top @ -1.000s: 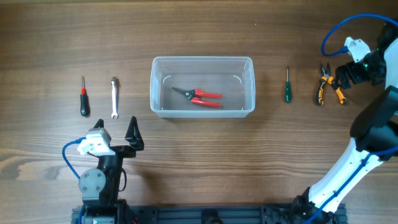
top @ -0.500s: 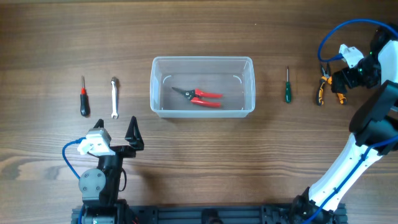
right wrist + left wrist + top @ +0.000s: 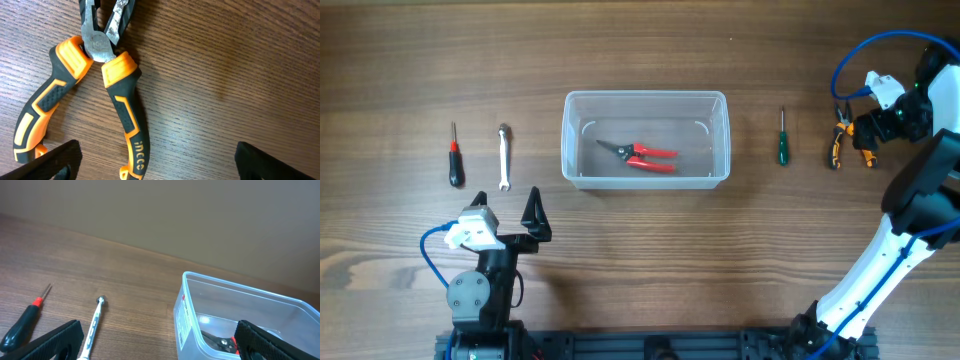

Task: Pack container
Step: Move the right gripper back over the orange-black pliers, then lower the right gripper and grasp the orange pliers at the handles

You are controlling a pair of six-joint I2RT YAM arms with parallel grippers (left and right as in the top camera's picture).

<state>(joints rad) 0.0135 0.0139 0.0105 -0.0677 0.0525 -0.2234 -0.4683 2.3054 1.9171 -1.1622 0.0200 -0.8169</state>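
Reaching step: my right pincer (image 3: 162, 162), spread wide, hovers over the orange pliers (image 3: 122, 95) near the table (image 3: 640, 250) right edge, so next I probably drop, pinch them and carry to the container (image 3: 645, 97) mid-table.

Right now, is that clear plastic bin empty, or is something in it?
Not empty. One red-handled cutter lies on the floor of the container; the overhead view shows nothing else inside.
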